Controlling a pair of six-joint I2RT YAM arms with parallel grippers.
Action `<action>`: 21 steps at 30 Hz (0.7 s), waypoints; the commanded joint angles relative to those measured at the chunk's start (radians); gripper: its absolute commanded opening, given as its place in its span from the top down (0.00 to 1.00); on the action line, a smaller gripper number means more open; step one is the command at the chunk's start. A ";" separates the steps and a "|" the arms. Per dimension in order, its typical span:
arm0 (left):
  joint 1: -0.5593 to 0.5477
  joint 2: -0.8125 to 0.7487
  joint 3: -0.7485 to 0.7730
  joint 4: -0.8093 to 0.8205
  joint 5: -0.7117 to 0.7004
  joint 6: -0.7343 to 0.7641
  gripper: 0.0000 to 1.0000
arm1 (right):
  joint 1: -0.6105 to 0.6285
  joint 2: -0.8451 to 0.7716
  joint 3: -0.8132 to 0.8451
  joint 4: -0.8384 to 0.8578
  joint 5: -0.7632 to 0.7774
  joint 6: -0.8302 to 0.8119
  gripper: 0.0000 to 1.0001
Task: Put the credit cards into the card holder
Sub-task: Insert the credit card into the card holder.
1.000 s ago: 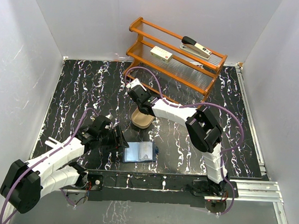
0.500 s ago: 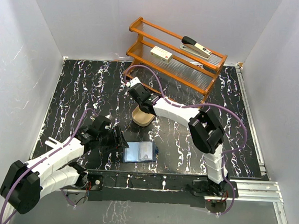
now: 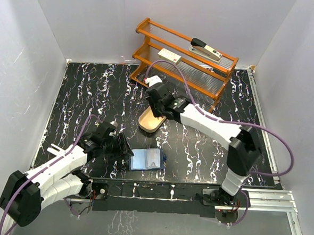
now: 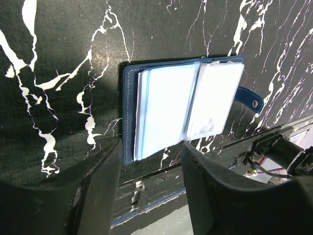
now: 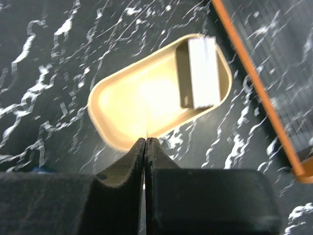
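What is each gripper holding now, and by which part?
Left gripper is open and holds nothing. Right gripper is shut, seemingly pinching one thin card by its edge.

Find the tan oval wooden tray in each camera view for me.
Top external: tan oval wooden tray mid-table, partly under the right arm.
Left wrist: not in it.
Right wrist: the tray fills the centre.
Shared landmark: orange rack just beyond the tray.
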 commanded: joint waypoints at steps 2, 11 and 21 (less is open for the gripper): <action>0.002 -0.015 -0.022 -0.009 0.027 -0.008 0.56 | 0.000 -0.189 -0.128 -0.012 -0.210 0.248 1.00; 0.002 -0.003 -0.069 0.056 0.059 -0.024 0.98 | 0.051 -0.403 -0.433 0.136 -0.355 0.505 1.00; 0.003 0.021 -0.122 0.119 0.080 -0.043 1.00 | 0.118 -0.453 -0.650 0.312 -0.394 0.674 1.00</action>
